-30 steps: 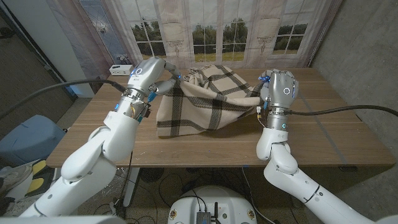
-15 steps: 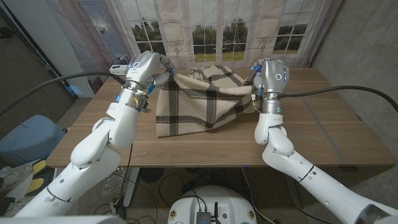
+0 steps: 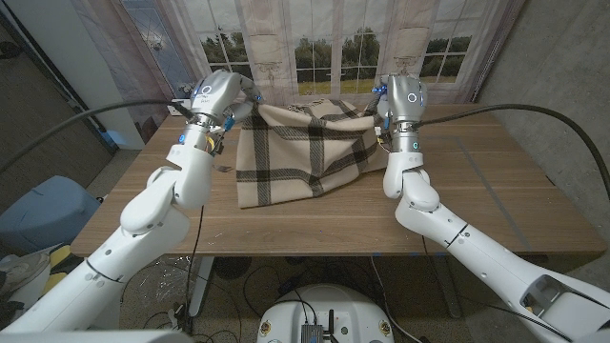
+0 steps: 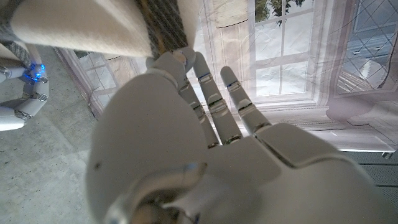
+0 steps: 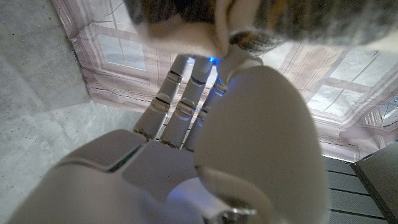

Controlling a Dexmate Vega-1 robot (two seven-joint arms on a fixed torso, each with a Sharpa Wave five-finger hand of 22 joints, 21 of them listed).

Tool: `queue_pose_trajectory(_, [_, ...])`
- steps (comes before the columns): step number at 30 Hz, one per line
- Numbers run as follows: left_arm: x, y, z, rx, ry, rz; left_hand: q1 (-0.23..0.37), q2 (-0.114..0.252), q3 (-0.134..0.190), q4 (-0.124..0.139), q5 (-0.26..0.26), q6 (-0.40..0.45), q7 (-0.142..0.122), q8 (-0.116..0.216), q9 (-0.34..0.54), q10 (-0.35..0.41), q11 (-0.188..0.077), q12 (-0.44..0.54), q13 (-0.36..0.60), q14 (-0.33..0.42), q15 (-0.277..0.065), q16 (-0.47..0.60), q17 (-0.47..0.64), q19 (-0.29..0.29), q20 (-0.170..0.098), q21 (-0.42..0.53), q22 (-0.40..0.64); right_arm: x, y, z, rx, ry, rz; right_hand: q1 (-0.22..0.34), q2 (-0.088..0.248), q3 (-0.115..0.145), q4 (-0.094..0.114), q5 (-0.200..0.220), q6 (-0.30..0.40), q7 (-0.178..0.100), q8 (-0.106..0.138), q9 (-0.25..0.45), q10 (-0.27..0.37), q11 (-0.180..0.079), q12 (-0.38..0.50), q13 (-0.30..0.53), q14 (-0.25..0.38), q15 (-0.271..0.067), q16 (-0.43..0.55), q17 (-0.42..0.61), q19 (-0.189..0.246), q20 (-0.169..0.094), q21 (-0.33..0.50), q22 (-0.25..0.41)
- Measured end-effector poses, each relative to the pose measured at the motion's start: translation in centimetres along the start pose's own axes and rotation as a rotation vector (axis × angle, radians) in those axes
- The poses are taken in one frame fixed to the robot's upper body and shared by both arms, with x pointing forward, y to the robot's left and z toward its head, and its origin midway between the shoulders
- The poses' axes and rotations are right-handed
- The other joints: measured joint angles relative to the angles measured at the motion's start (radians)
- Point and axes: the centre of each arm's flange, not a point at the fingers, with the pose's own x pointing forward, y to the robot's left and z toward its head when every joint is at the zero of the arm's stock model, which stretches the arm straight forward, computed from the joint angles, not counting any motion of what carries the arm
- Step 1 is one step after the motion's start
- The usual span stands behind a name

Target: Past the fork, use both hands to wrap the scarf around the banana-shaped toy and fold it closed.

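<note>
A cream scarf with dark plaid stripes [image 3: 300, 152] is stretched between my two hands over the middle of the wooden table [image 3: 477, 191]. My left hand [image 3: 229, 95] grips its far left corner, raised above the table. My right hand [image 3: 400, 100] grips the far right corner at about the same height. The scarf's near edge lies on the wood. In the left wrist view the cloth [image 4: 81, 25] is pinched at my fingertips, beyond my left hand [image 4: 186, 143]. The right wrist view shows the scarf [image 5: 186, 18] pinched above my right hand [image 5: 205, 137]. Whatever lies beneath the scarf is hidden.
Curtained windows [image 3: 315, 48] run behind the table's far edge. A blue seat [image 3: 38, 214] stands on the floor off the table's left side. Bare wood stretches to the right of the scarf and along the near edge.
Both hands have moved toward the table's far edge, carrying the scarf's corners with them. The cloth still hangs between them.
</note>
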Motion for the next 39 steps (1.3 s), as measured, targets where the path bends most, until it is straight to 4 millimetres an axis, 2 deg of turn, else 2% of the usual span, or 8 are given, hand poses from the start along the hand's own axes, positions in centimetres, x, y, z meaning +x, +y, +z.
queue_pose_trajectory(14, [1.8, -1.0, -1.9, 0.051, 0.037, 0.004, -0.002, 0.002, -0.005, 0.004, 0.012, 0.000, 0.000, 0.007, 0.000, -0.002, -0.002, -0.005, 0.014, 0.007, -0.001, -0.008, 0.009, 0.000, 0.000, 0.010, 0.000, 3.8, 2.8, 1.0, 0.004, -0.027, 0.022, -0.008, 0.000, 0.015, -0.001, 0.000, 0.000, 0.000, 0.008, -0.004, 0.000, 0.000, -0.008, 0.005, 0.009, -0.002, -0.018, 0.010, -0.005, -0.006, 0.009, -0.005])
queue_pose_trajectory(16, [1.8, -1.0, -2.0, 0.054, 0.046, 0.006, -0.002, 0.002, -0.005, 0.004, 0.016, 0.000, 0.000, 0.007, 0.000, -0.002, -0.002, -0.006, 0.015, 0.007, -0.001, -0.011, 0.013, 0.000, 0.000, 0.013, 0.000, 4.6, 3.3, 1.1, -0.010, -0.028, 0.023, -0.012, -0.004, 0.024, -0.001, 0.000, -0.005, -0.005, 0.008, -0.005, 0.000, 0.000, -0.008, 0.007, 0.009, -0.002, -0.019, 0.015, -0.005, -0.006, 0.009, -0.005])
queue_pose_trajectory(17, [2.5, -1.4, -2.2, 0.069, 0.041, 0.001, -0.004, 0.004, -0.005, 0.004, 0.019, 0.000, 0.000, 0.007, -0.001, -0.002, -0.002, -0.006, 0.015, 0.007, -0.001, -0.013, 0.014, 0.000, 0.000, 0.013, 0.000, 4.8, 3.8, 1.3, 0.015, -0.033, 0.035, -0.012, -0.004, 0.024, -0.001, 0.000, -0.005, -0.005, 0.008, -0.005, 0.000, 0.000, -0.008, 0.008, 0.009, -0.002, -0.019, 0.015, -0.005, -0.006, 0.009, -0.005])
queue_pose_trajectory(25, [3.8, -1.9, -2.8, 0.101, 0.053, -0.002, -0.004, 0.004, -0.005, 0.004, 0.026, 0.004, -0.004, 0.011, -0.005, 0.008, -0.004, -0.011, 0.015, 0.006, 0.000, -0.019, 0.018, -0.002, -0.002, 0.021, 0.000, 6.9, 5.6, 1.6, 0.021, -0.042, 0.052, -0.012, -0.004, 0.032, -0.001, 0.000, -0.005, -0.005, 0.008, -0.005, 0.000, 0.000, -0.015, 0.012, 0.009, -0.002, -0.026, 0.021, -0.005, -0.006, 0.017, -0.005])
queue_pose_trajectory(39, [4.9, -2.9, -3.9, 0.144, 0.090, -0.025, -0.008, 0.000, -0.005, 0.004, 0.035, -0.001, -0.003, 0.015, -0.009, 0.009, -0.005, -0.008, 0.015, 0.009, 0.002, -0.024, 0.028, -0.006, 0.002, 0.032, 0.000, 10.1, 8.7, 2.2, 0.026, -0.063, 0.098, -0.017, -0.010, 0.050, -0.003, 0.000, -0.005, -0.005, 0.008, -0.009, 0.007, -0.001, -0.023, 0.012, 0.014, -0.004, -0.042, 0.034, -0.009, -0.002, 0.024, -0.005])
